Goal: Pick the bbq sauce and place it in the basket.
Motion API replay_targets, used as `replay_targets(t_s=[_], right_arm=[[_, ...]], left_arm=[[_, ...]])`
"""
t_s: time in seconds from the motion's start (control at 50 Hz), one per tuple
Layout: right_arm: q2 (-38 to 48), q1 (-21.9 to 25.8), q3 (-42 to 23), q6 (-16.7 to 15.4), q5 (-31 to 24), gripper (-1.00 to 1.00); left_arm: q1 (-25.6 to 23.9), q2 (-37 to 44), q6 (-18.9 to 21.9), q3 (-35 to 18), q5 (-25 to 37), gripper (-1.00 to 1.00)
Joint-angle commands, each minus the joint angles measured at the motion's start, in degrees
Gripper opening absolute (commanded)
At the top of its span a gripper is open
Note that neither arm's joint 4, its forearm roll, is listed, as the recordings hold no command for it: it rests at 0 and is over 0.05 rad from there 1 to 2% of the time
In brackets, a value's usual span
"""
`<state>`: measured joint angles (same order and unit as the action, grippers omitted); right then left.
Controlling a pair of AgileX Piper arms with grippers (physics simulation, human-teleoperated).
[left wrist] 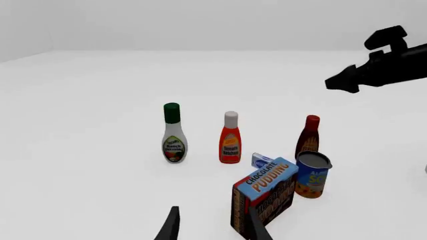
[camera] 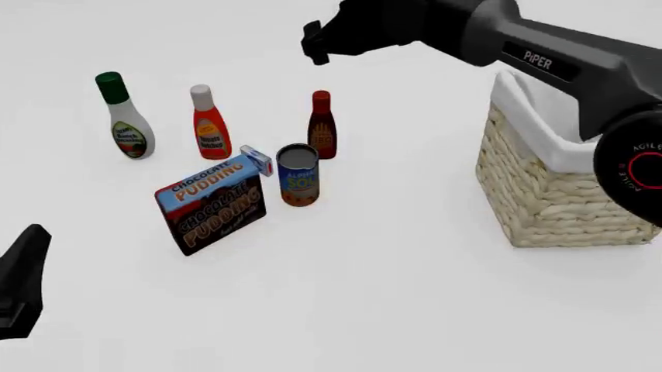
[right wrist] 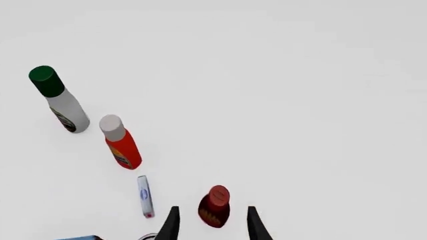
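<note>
The bbq sauce (camera: 322, 124), a dark reddish-brown bottle with a red cap, stands upright behind a can. In the right wrist view, the bbq sauce (right wrist: 215, 206) shows from above between my two spread fingers. My right gripper (camera: 315, 42) hangs open above and a little behind it, holding nothing; the same gripper (right wrist: 212, 223) frames the bottle's cap. The wicker basket (camera: 548, 194) with white lining stands at the right. My left gripper (camera: 21, 287) is low at the near left, open and empty, and the left wrist view shows the bbq sauce (left wrist: 309, 136) far ahead of that gripper (left wrist: 213, 227).
A white ranch bottle with green cap (camera: 125, 118) and an orange-red ketchup bottle (camera: 209, 124) stand left of the sauce. A chocolate pudding box (camera: 212, 204), a small blue-and-white carton (camera: 256, 160) and a can (camera: 298, 175) sit just in front of it.
</note>
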<state>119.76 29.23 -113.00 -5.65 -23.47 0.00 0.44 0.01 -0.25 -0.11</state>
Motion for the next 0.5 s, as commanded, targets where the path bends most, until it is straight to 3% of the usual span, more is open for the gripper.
replay_targets(t_s=[0.02,0.22,0.5], right_arm=[[7.21,-0.20,-7.77,-0.16,-2.47,1.00],[13.18,-0.95,-14.18,-0.73,-4.67,1.00],[17.51,-1.11,-18.16,-1.34,-5.98,1.00]], left_arm=[[0.00,-0.01,0.01,0.00,0.00,1.00],[0.01,0.01,0.01,0.00,0.00,1.00],[0.00,-0.01,0.00,0.00,0.00,1.00]])
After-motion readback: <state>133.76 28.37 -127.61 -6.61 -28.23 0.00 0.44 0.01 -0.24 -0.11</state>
